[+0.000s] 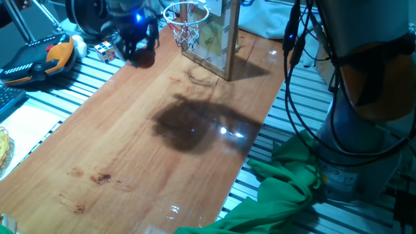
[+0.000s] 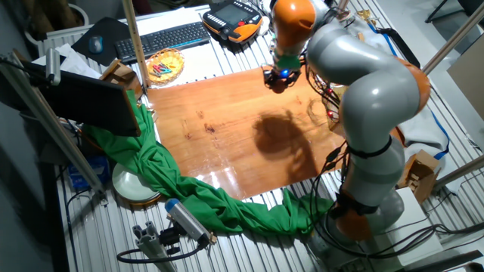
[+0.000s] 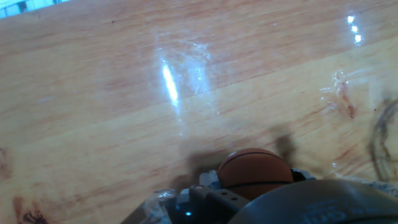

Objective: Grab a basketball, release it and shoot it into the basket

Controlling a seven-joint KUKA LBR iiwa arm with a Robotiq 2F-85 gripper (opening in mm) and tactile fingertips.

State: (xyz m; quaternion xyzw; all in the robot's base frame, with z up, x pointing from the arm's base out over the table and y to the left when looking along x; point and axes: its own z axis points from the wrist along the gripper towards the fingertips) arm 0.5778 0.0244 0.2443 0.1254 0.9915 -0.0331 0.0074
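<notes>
In the hand view the small orange basketball (image 3: 255, 167) with its dark seam sits tight against the hand at the bottom edge, well above the wooden tabletop (image 3: 124, 93). The gripper (image 1: 140, 53) hangs high over the table's far left corner and appears shut on the ball, though its fingers are barely visible. The basket (image 1: 186, 16), a white rim with a white net on an upright backboard (image 1: 218, 36), stands just to the right of the gripper. From the other fixed view the gripper (image 2: 278, 80) is at the table's far edge and the ball is partly visible.
An orange-and-black pendant (image 1: 39, 58) and a multicoloured cube (image 1: 107, 51) lie just left of the gripper off the wood. Green cloth (image 1: 286, 188) drapes over the near right edge. Cables (image 1: 299, 97) hang beside the arm base. A keyboard (image 2: 166, 38) and a bowl (image 2: 164, 66) lie beyond the table.
</notes>
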